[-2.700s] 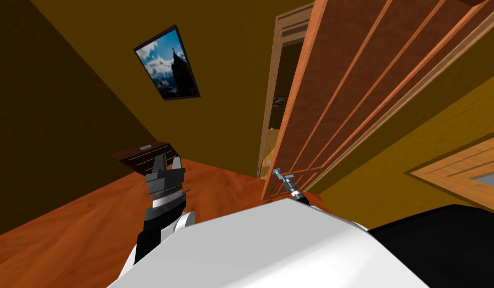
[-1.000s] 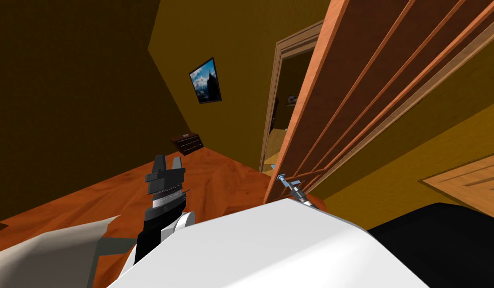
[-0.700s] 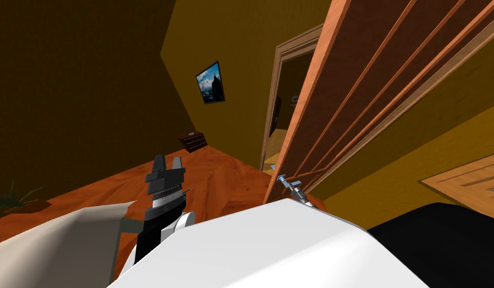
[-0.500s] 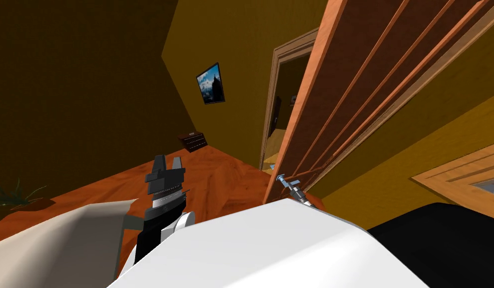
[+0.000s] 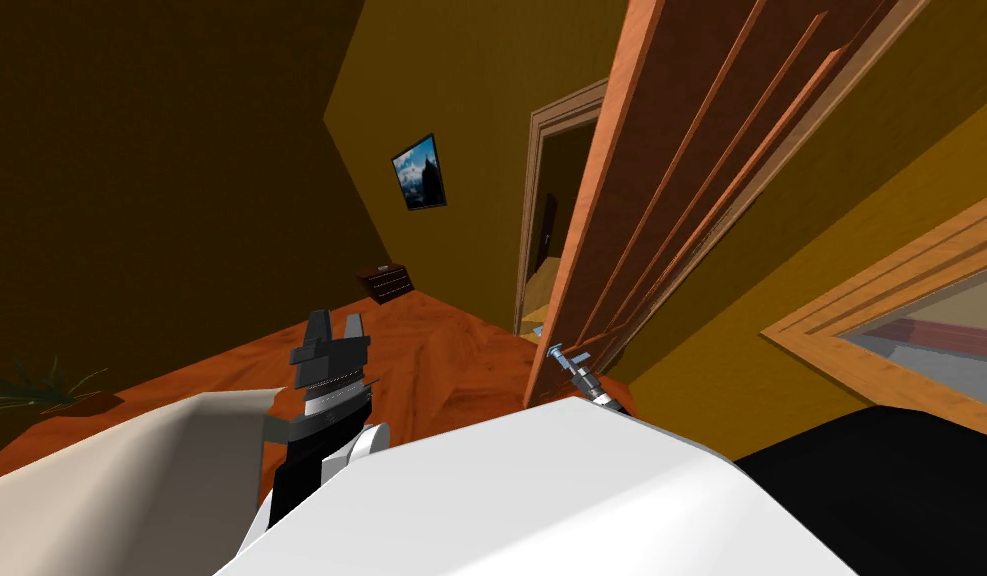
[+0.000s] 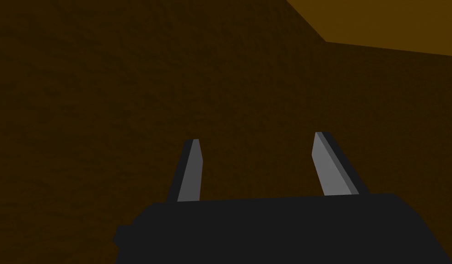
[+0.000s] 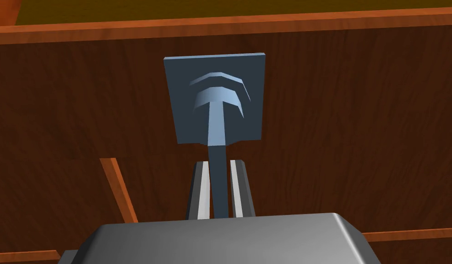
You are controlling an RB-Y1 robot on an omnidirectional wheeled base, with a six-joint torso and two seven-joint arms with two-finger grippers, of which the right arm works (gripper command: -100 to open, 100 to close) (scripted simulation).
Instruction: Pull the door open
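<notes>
— Right gripper (image 7: 219, 162) is clamping the handle (image 7: 215, 114), both blades pressing the sides of the thin lever just below its plate. Where is the door sitting?

— Door (image 5: 671, 190) is standing ajar, its free edge out from the frame (image 5: 534, 200) and close to us, with the handle low on that edge. Left gripper (image 6: 257, 136) is hanging off to the other side, fingers spread and holding nothing.

— What is worrying you?

— Two narrow blades are holding a slim lever, so I am judging the grip as thin. If the pull is running straight back while the door is arcing round its hinges, the blades are likely sliding along the lever and off its end.

— Anything else?

— As the door angle is widening, the wrist is probably being twisted, and the lever may be prying the blades apart. With the edge this near us, backing away too slowly is risking a knock.
</notes>
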